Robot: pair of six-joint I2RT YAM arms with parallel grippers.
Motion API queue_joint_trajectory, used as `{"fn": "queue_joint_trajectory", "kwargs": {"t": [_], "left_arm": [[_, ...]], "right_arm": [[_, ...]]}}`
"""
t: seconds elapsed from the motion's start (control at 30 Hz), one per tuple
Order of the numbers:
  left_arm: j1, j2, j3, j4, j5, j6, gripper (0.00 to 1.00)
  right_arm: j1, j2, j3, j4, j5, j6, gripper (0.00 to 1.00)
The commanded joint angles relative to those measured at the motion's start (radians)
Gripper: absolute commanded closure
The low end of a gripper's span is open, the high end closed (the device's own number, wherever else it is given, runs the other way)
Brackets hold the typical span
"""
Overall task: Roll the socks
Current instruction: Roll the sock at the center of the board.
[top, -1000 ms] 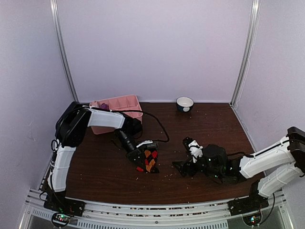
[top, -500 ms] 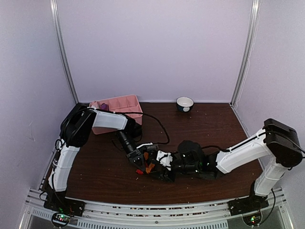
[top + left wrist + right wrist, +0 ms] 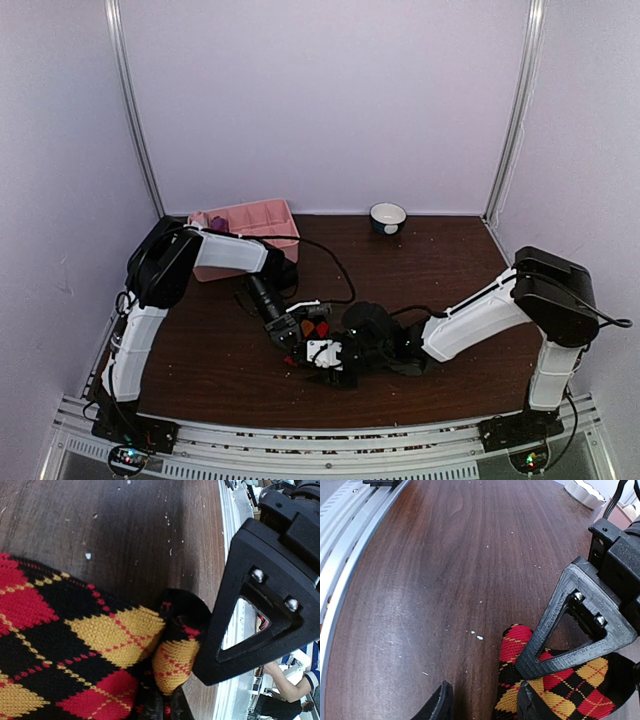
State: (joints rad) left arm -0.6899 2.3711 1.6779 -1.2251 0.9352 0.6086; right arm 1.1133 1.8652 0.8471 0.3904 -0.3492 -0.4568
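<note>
Item inspected: one argyle sock [image 3: 75,645], black knit with red and yellow diamonds. It lies on the dark wooden table [image 3: 445,555] near the front centre, between the two arms and well apart from the pink tray [image 3: 250,213] at the back left. Left gripper [image 3: 161,709]: the jaws are closed, with sock fabric bunched at the fingertips, and it is judged to be pinching the cloth there. Right gripper [image 3: 485,700]: the jaws are partly apart, with one finger over bare wood and the other against the sock. The sock's edge lies in the gap, and nothing is gripped yet. Handling assessment: the sock appears light, soft and limp. The knit will likely fold, stretch and drag rather than move as one piece, and it gives no stiffness to push against. It is not fragile. The knit surface looks grippy, though a thin single layer could slip out of a shallow pinch. Recommended hold: the curled end just beside the right gripper, taking the full thickness of the fold, while the left grip anchors the cloth next to it. Risk noted: both grippers crowd the same small patch of fabric, so finger contact between them is possible.
</note>
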Motion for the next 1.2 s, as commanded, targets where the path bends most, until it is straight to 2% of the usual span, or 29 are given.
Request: {"fn": "queue_joint_trajectory", "kwargs": {"t": [0.0, 0.27, 0.63, 0.93, 1.07, 1.13, 1.17], "left_arm": [[-0.008, 0.054, -0.027, 0.033, -0.16, -0.006, 1.0], [-0.008, 0.054, -0.023, 0.028, -0.153, 0.004, 1.0], [-0.008, 0.051, -0.009, 0.004, -0.147, 0.035, 1.0], [-0.004, 0.035, 0.022, -0.053, -0.111, 0.129, 0.92], [0.014, -0.023, 0.011, -0.045, -0.076, 0.166, 0.81], [0.027, -0.089, -0.013, 0.012, -0.108, 0.138, 0.63], [0.032, -0.125, -0.029, 0.045, -0.126, 0.124, 0.58]], "right_arm": [[-0.003, 0.014, 0.023, 0.005, 0.078, -0.061, 0.56], [-0.029, 0.045, 0.049, -0.036, 0.098, -0.064, 0.69], [-0.037, 0.055, -0.003, -0.076, 0.117, -0.077, 0.75], [-0.039, 0.096, -0.004, -0.119, 0.059, -0.031, 0.9], [-0.039, 0.127, 0.021, -0.176, -0.006, 0.028, 0.97], [-0.039, 0.132, 0.013, -0.166, -0.035, 0.086, 0.99], [-0.039, 0.134, 0.01, -0.163, -0.048, 0.118, 1.0]]}}
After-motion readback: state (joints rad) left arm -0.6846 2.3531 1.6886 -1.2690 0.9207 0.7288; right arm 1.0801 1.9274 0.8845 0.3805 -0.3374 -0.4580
